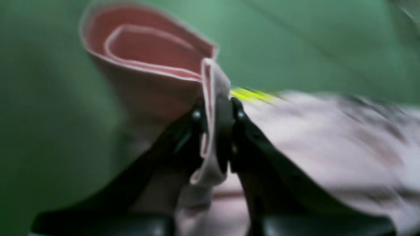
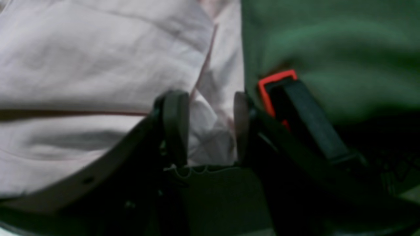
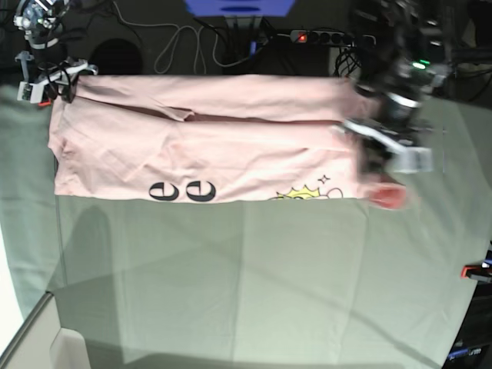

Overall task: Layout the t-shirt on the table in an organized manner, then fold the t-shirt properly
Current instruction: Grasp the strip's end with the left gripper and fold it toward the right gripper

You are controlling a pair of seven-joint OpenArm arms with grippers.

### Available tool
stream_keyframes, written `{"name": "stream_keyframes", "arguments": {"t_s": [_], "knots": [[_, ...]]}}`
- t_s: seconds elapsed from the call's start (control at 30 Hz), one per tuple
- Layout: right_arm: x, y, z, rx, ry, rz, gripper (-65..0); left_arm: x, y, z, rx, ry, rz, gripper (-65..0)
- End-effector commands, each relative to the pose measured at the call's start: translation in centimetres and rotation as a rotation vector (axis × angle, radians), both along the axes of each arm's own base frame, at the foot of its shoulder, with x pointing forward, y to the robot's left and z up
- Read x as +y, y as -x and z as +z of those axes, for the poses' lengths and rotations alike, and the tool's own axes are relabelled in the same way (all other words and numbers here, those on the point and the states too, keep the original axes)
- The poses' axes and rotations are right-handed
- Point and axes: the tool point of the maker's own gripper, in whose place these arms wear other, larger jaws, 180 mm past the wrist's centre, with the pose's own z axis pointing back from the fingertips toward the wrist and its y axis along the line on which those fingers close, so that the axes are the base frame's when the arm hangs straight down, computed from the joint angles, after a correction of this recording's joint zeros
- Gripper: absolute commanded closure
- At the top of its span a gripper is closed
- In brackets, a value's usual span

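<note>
The pale pink t-shirt (image 3: pixel 207 150) lies as a long band across the far part of the table (image 3: pixel 246 292), with black letters and a yellow print along its near edge. My left gripper (image 1: pixel 216 108) is shut on the shirt's hem (image 1: pixel 206 82). The cloth curls up from it in a loop (image 1: pixel 154 55), and in the base view that end (image 3: pixel 384 196) is raised at the shirt's right. My right gripper (image 2: pixel 210 126) is over the shirt's far left corner (image 3: pixel 58 96). Its pads (image 2: pixel 176 124) stand apart, with wrinkled pink cloth (image 2: pixel 210 137) showing between them.
A red-and-black clamp (image 2: pixel 279 85) grips the table edge right beside my right gripper. Another clamp (image 3: pixel 473 270) sits at the table's right edge. Cables and a power strip (image 3: pixel 330 36) lie beyond the far edge. The green cloth (image 1: pixel 295 39) is creased.
</note>
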Motion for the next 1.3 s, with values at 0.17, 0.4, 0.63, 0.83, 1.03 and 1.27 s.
{"name": "stream_keyframes", "arguments": {"t_s": [0.17,0.4,0.63,0.83,1.03,1.27], "knots": [[-0.8,-0.3,1.1,-0.040,0.024,-0.008,-23.7,-10.7,1.9,-1.0,-0.010,-0.032,-0.302,0.0],[-0.8,-0.1,1.1,-0.035,0.025,-0.009,-23.6,-16.3,-0.3,-1.2,-0.030,-0.043,-0.350,0.0],[-0.9,0.0,1.1,-0.032,0.027,-0.008,-23.6,-21.0,-0.7,-1.9,-0.028,-0.063,-0.443,0.0],[-1.1,0.0,1.1,-0.028,0.031,-0.005,-23.6,-22.1,0.1,-3.0,-0.004,-0.071,-0.490,0.0],[-1.1,-0.2,1.2,-0.034,0.034,-0.005,-24.0,-22.1,1.0,-4.6,0.050,-0.081,-0.502,-5.2],[-2.0,-0.7,3.2,-0.075,0.081,-0.020,-27.0,-22.2,0.6,-2.5,0.056,-0.077,-0.509,-41.5]]}}
